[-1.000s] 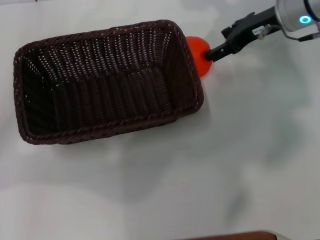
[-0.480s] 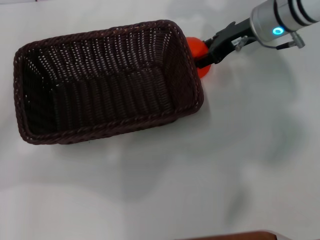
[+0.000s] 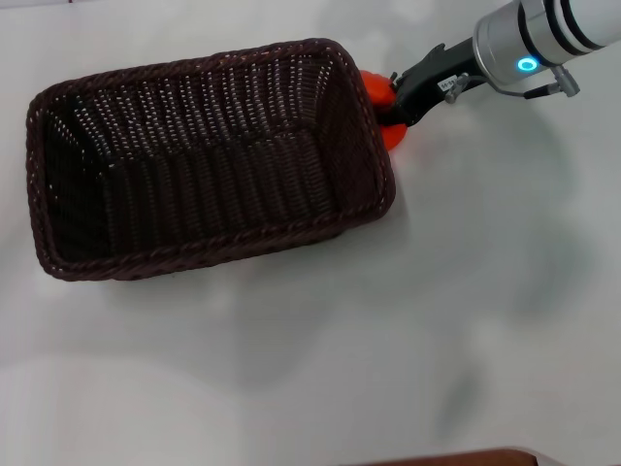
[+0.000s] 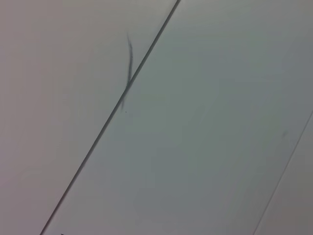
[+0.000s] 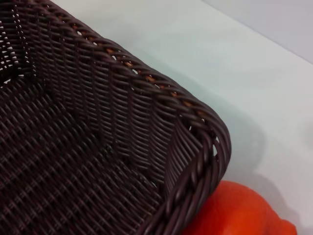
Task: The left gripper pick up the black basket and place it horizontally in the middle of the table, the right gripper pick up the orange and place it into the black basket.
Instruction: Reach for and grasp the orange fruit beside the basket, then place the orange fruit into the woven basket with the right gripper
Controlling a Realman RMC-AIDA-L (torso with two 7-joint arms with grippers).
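right hand (image 3: 390, 105): upper right, I see it astride the orange (image 3: 376, 89); grip state unclear.
risk: I'd snag the basket (image 3: 209, 160) rim, it's touching.

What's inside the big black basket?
Nothing: the black basket shows only its bare woven floor. The orange sits outside on the table, against the basket's right end, partly covered by the right pincer, so its grip stays hidden.

Bright even light; faint mottled shadows on table (image 3: 408, 320); left wrist view shows a dark diagonal seam, soft.
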